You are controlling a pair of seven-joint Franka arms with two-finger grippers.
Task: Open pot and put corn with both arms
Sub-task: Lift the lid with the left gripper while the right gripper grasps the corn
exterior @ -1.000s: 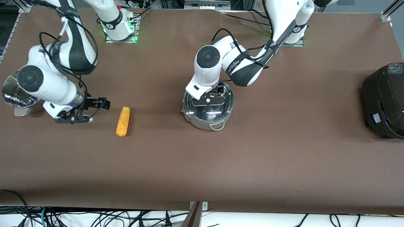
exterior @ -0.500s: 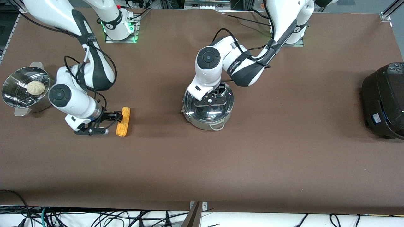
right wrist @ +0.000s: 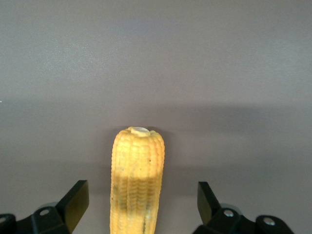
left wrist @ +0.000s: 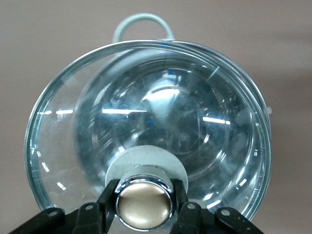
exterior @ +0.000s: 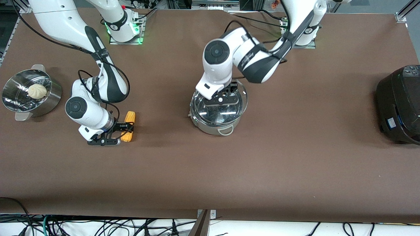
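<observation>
The steel pot (exterior: 215,127) stands mid-table, with a wire loop handle (left wrist: 141,24) showing in the left wrist view. My left gripper (exterior: 221,98) is shut on the tan knob (left wrist: 144,204) of the glass lid (exterior: 226,109). It holds the lid raised a little and off-centre over the pot; the lid also shows in the left wrist view (left wrist: 146,112). The yellow corn (exterior: 130,116) lies on the table toward the right arm's end. My right gripper (exterior: 127,128) is low and open, with one finger on each side of the corn (right wrist: 137,165), not touching it.
A steel steamer pot (exterior: 49,101) with a white bun (exterior: 36,90) stands at the right arm's end of the table. A black appliance (exterior: 398,105) sits at the left arm's end. The brown table (exterior: 210,170) is bare nearer the front camera.
My right gripper has moved from beside the steamer pot over to the corn and now straddles it. My left gripper has lifted the lid slightly off the pot.
</observation>
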